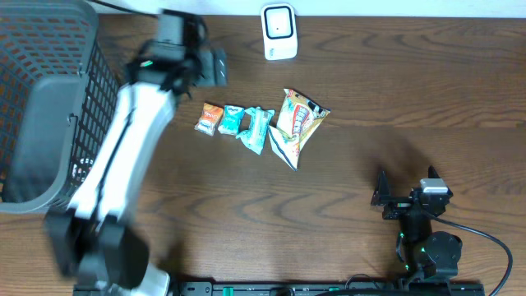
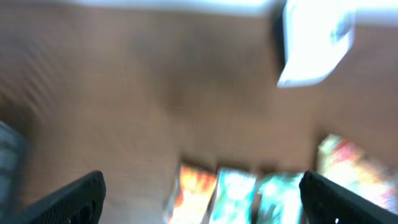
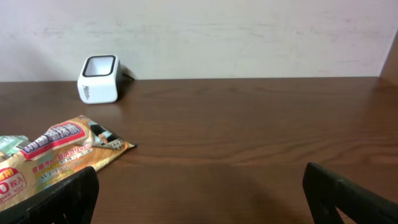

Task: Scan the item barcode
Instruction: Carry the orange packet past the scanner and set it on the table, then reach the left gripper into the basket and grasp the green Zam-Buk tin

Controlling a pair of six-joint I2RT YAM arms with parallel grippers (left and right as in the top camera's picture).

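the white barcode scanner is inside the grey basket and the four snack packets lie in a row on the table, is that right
The white barcode scanner is not inside the grey basket; it stands on the wooden table, as the overhead view shows. The four snack packets do lie in a row on the table.

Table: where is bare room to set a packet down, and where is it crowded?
Free: the bare wood right of the snack bag, from the scanner to the right claw. Crowded: the row of small packets beside it, and the left side by the basket.
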